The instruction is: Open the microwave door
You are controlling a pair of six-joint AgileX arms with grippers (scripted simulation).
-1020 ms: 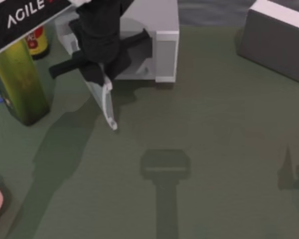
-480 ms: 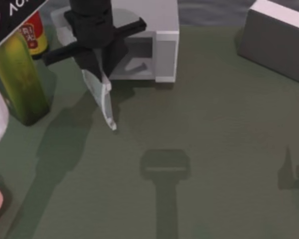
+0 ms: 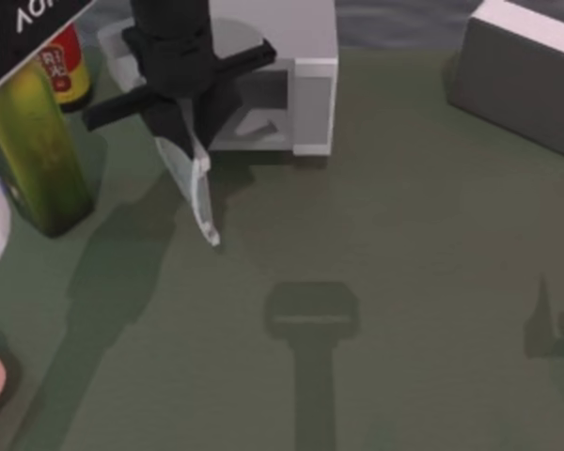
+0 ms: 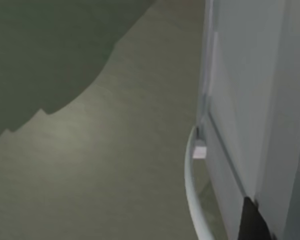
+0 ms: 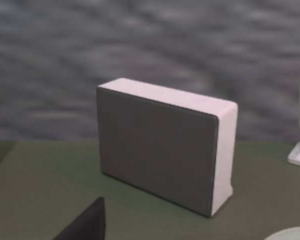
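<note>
My left pincer (image 3: 190,141), clamped on the silver-framed microwave door (image 3: 195,188), holds it swung wide from the light-grey boxy microwave (image 3: 301,56), exposing the cavity.

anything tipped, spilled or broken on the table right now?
Nothing stands out. The silver-framed microwave door is swung wide from the light-grey boxy microwave, as intended, with the left tool at it. The green bottle stands upright.
</note>
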